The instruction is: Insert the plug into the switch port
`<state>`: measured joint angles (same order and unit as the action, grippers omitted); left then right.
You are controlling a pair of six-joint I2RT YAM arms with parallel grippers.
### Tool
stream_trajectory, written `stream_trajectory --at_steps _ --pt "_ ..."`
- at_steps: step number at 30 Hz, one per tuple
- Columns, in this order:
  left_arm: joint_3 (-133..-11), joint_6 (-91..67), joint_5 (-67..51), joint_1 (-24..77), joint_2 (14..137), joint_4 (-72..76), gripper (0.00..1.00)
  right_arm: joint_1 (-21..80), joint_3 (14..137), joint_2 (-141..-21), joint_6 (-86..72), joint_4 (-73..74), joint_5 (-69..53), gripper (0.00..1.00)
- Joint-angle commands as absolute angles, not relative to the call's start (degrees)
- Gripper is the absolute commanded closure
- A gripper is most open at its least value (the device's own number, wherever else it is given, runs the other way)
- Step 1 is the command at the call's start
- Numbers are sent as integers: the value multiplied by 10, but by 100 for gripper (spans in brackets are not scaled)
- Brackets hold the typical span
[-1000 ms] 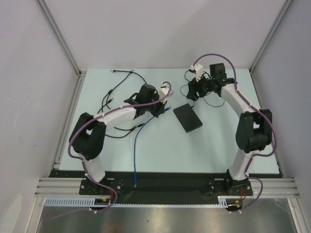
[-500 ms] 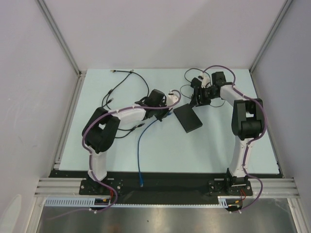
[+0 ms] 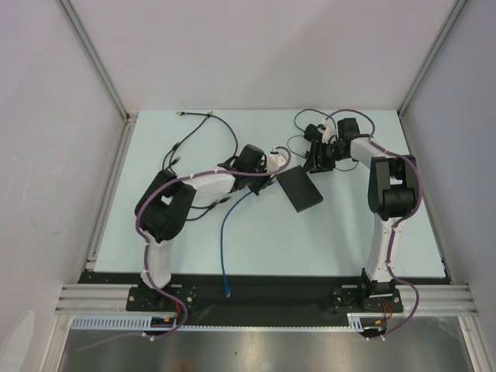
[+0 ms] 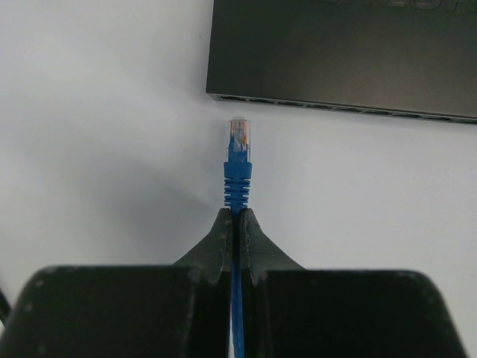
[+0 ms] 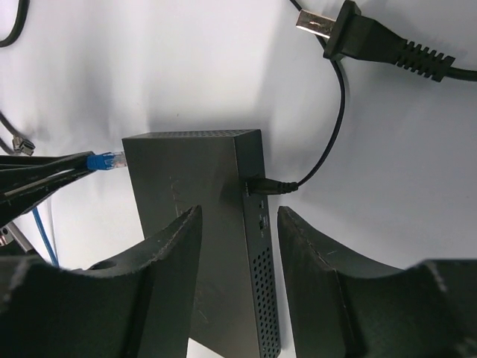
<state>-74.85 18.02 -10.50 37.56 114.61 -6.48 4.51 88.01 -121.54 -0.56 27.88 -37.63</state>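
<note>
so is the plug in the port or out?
Out. In the left wrist view the plug sits short of the switch, bare table between; the left gripper is shut on its blue cable.

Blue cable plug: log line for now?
left hand: shut on blue cable | clear plug: short of flat black switch, uninserted | right hand: open astride switch

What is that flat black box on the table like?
The switch is a thin, flat, matte-black rectangular box, lying slantwise on the pale table. One long edge has a row of sockets. The opposite edge has small vent holes and a thin black cord plugged in. The blue plug, pinched by the left gripper, points at the sockets but is not in yet. The right gripper hangs open over one edge; touching or not, I cannot tell.
</note>
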Motion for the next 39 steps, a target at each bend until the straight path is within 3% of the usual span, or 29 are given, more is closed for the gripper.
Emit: stream_trajectory --at_steps 1,18,39 --pt "-773 199 -108 386 1156 -47 100 45 875 -1218 -24 260 -395 50" --pt "-775 200 -83 399 1164 -9 100 46 838 -1221 -80 235 -425 55" --pt "-767 180 -132 400 1156 19 100 57 840 -1239 -94 230 -460 55"
